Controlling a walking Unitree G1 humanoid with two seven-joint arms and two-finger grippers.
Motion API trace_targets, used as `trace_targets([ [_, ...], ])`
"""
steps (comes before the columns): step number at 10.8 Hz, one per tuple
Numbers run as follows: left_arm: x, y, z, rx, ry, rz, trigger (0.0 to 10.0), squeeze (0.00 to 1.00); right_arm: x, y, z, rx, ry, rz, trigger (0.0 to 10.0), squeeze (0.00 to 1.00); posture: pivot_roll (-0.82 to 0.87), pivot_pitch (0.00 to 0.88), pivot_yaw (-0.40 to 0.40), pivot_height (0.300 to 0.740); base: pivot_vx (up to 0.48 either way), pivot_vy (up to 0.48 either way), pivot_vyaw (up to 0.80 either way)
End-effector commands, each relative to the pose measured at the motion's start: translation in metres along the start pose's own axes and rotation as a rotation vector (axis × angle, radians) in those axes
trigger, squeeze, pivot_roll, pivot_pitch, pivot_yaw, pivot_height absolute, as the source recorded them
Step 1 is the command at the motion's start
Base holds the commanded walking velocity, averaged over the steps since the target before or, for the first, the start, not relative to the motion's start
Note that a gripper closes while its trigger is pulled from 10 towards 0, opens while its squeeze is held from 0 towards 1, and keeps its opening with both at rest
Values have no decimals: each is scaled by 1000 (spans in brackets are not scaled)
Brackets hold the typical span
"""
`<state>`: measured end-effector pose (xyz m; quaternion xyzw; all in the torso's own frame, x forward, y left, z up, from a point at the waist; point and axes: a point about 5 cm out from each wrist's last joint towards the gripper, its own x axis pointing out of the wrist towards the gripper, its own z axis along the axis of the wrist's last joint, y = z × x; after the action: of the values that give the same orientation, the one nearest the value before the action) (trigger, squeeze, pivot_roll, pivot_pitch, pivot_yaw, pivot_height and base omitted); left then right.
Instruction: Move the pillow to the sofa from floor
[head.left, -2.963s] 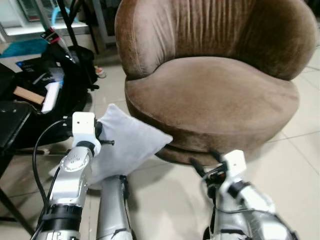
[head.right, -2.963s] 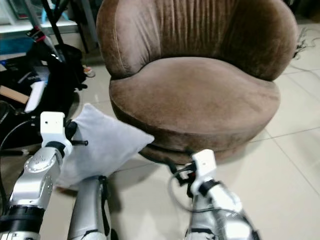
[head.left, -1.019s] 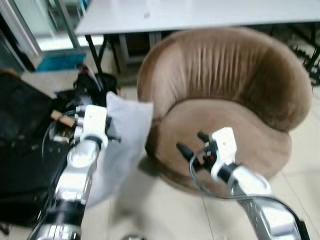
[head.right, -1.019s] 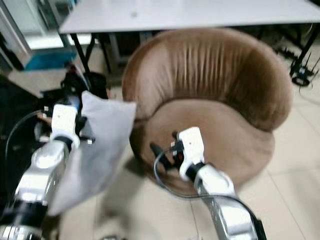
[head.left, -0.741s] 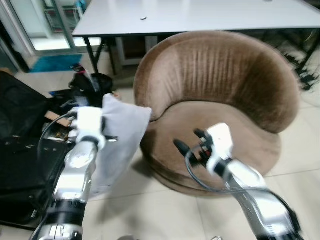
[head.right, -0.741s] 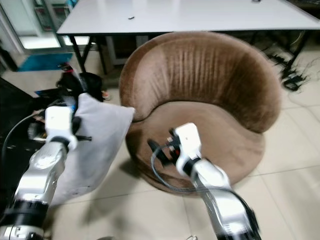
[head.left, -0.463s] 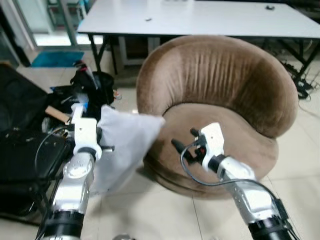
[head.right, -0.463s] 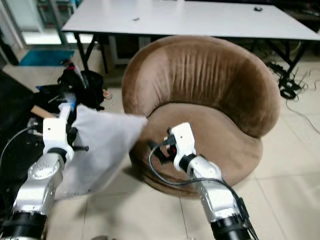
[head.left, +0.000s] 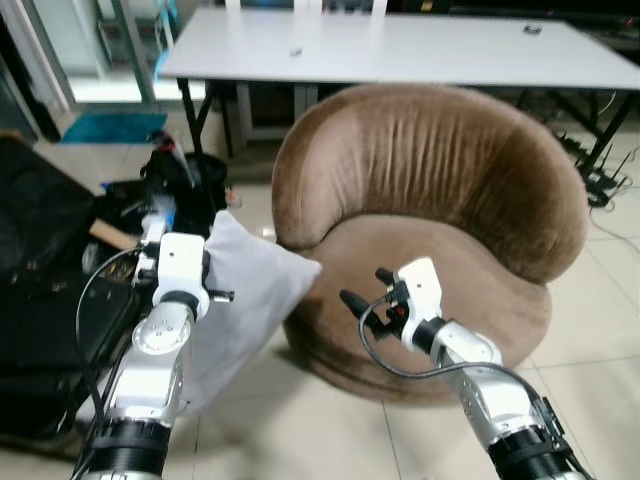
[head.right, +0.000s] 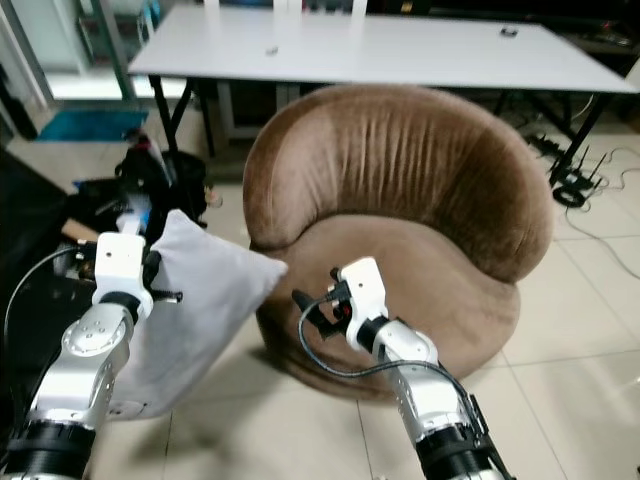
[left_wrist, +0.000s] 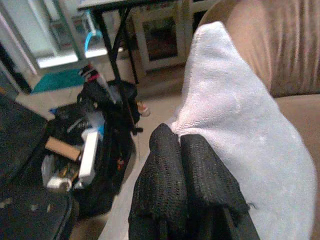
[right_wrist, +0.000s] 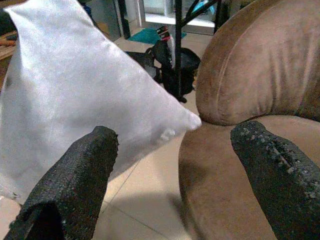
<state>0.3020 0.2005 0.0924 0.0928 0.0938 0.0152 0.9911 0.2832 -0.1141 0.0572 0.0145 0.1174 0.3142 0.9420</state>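
pale grey pillow, soft, corner-pointed

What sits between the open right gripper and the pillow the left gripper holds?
Nothing: in the right wrist view, open air over bare floor tiles separates the right gripper from the pillow.

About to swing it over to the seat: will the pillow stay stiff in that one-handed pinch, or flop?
Likely floppy: the pillow hangs slack below the left gripper, pinched at one edge. It looks light, probably easy to carry. Its free corner nears the sofa and may drag.
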Motion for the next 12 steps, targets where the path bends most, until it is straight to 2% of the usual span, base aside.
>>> trace_targets([
  [1, 4, -2, 20, 26, -77, -8, 10000, 0, -1, -5, 2, -16, -7, -4, 10000, 0, 31, 0, -25, 740, 480, 0, 0],
  [6, 6, -5, 22, 113, -78, -37, 10000, 0, 0, -3, -7, -20, -12, 12, 10000, 0, 22, 0, -11, 740, 463, 0, 0],
  [11, 8, -6, 21, 131, -76, -43, 10000, 0, 4, -3, -6, -25, -17, 21, 10000, 0, 16, 0, -6, 740, 444, 0, 0],
  [12, 9, -7, 22, 157, -77, -47, 10000, 0, 4, -2, -6, -26, -19, 25, 10000, 0, 13, 0, -3, 740, 442, 0, 0],
])
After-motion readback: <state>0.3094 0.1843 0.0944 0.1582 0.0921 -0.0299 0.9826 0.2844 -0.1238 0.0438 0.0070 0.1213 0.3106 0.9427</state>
